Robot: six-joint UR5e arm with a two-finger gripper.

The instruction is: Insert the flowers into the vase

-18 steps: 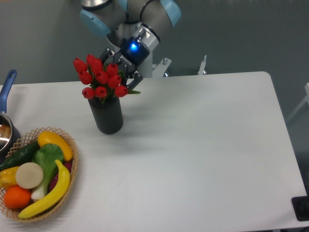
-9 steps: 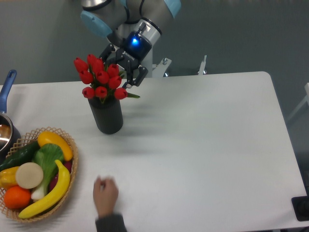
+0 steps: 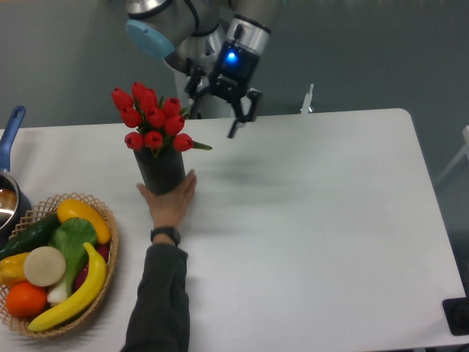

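Gripper hangs above the table's far edge, fingers spread apart w/ nothing between them, blue light lit on its body; it sits up & to the right of the flowers, clear of them.

Nearest the camera: dark block at the table's front right corner; wicker basket at front left, holding a yellow banana-like piece, an orange, a pale round slice, leafy green veg, a dark green cucumber-like piece & another yellow item; a person's arm in a dark sleeve comes up from the bottom edge beside the basket, wristwatch on the wrist.

Mid table: person's hand wraps the lower part of the vase from the front, touching it; vase stands upright on the white table, left of centre; flowers sit in its mouth, red tulip buds bunched above the rim, one green leaf poking out to the right.

Left edge: metal pot w/ blue handle, partly cut off, just behind the basket.

Far side: arm's grey & light blue joints rise out of frame above the gripper; small metal post behind the table's back edge; grey wall beyond.
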